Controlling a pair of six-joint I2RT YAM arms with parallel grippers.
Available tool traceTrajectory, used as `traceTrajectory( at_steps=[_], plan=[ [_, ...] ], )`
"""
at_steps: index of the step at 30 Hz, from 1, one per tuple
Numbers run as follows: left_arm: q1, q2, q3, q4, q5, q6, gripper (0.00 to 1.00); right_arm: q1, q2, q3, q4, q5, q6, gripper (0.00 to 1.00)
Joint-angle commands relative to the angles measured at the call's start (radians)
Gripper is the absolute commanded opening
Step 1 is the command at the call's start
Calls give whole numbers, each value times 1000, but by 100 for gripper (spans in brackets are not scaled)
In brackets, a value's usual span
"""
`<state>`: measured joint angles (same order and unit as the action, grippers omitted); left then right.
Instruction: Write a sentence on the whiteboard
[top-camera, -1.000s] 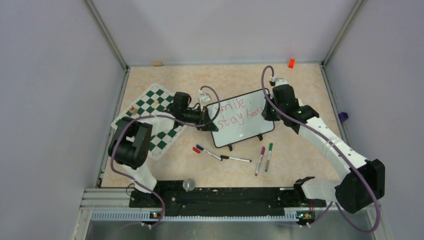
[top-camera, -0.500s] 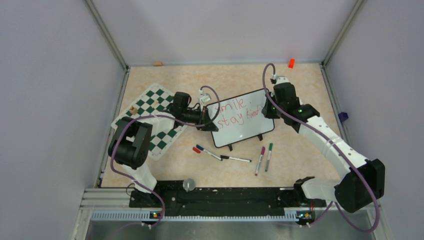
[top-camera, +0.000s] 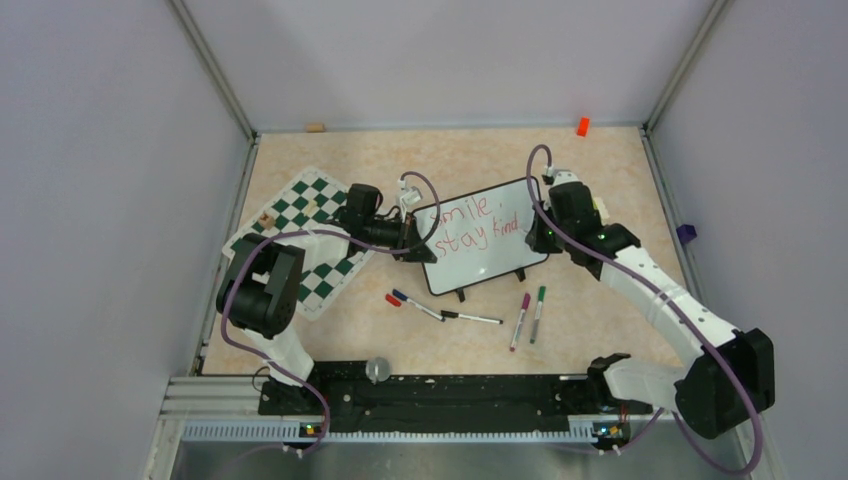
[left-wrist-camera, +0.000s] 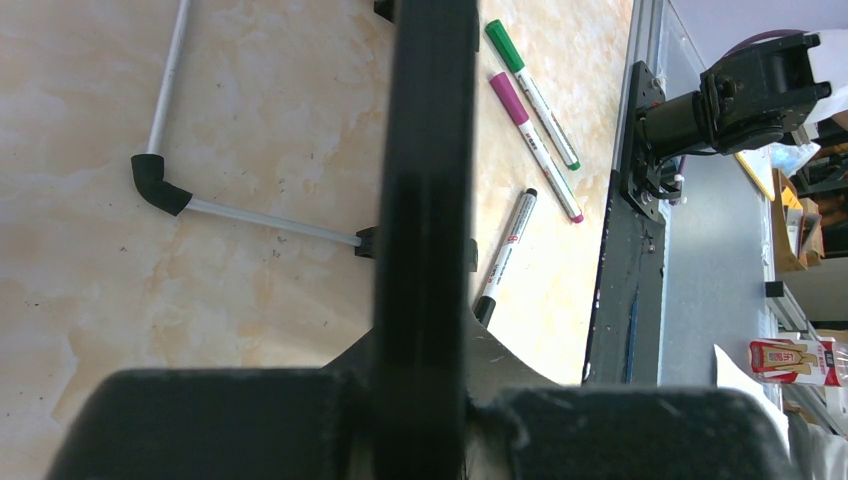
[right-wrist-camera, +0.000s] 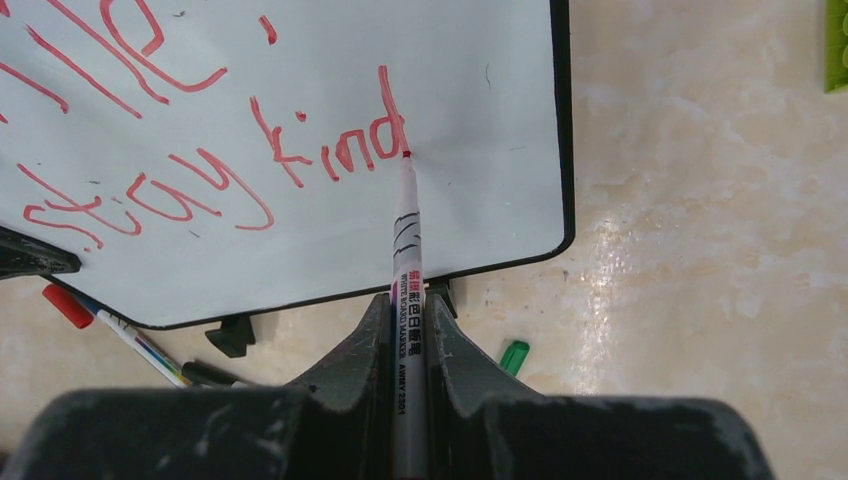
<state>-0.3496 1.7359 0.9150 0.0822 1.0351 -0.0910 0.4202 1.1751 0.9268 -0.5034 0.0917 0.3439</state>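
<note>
- Closest to the arms' bases, a black rail (top-camera: 450, 395) runs along the near edge of the table (top-camera: 610, 160).
- Just past the rail, four loose pens lie on the marbled surface: a blue-capped marker (top-camera: 415, 305), a black marker (top-camera: 472, 318), a purple marker (top-camera: 520, 320) and a green marker (top-camera: 537, 314). The purple and green ones lie side by side.
- The whiteboard (top-camera: 490, 258) stands on its black feet in the middle of the table, just beyond the pens. It is angled so that its right end sits farther away.
- The sentence (top-camera: 478, 226) is written in red on two lines, "smile." above "stay kind", across the upper part of the board.
- The left gripper (top-camera: 414, 243) is clamped onto the whiteboard's left edge. In the left wrist view the black frame runs edge-on between its fingers.
- The right gripper (right-wrist-camera: 408, 335) hangs over the board's right end, its fingers pinching a red marker (right-wrist-camera: 407, 235).
- The marker's tip touches the board at the foot of the "d" in "kind".
- To the left of the board, a green-and-white chess mat (top-camera: 305, 200) lies partly under the left arm.
- At the far wall, a small orange object (top-camera: 582, 126) sits to the right and a small wooden block (top-camera: 316, 127) to the left.
</note>
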Motion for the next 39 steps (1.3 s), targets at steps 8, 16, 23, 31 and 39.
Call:
traceTrajectory(
  at_steps=[8,16,23,31,39],
  plan=[
    [12,-12,7,-54,-106,19,0,-12,-63,36,-13,19,-4,0],
    [13,-7,9,-53,-103,17,0,-12,-90,38,-23,46,-17,0],
    [13,-6,9,-52,-103,16,0,-13,-22,40,12,46,-4,0],
    [12,-9,9,-54,-103,17,0,-12,7,56,32,45,6,0],
    [13,-19,5,-61,-113,17,7,-13,-192,-16,-8,36,-2,0]
  ],
)
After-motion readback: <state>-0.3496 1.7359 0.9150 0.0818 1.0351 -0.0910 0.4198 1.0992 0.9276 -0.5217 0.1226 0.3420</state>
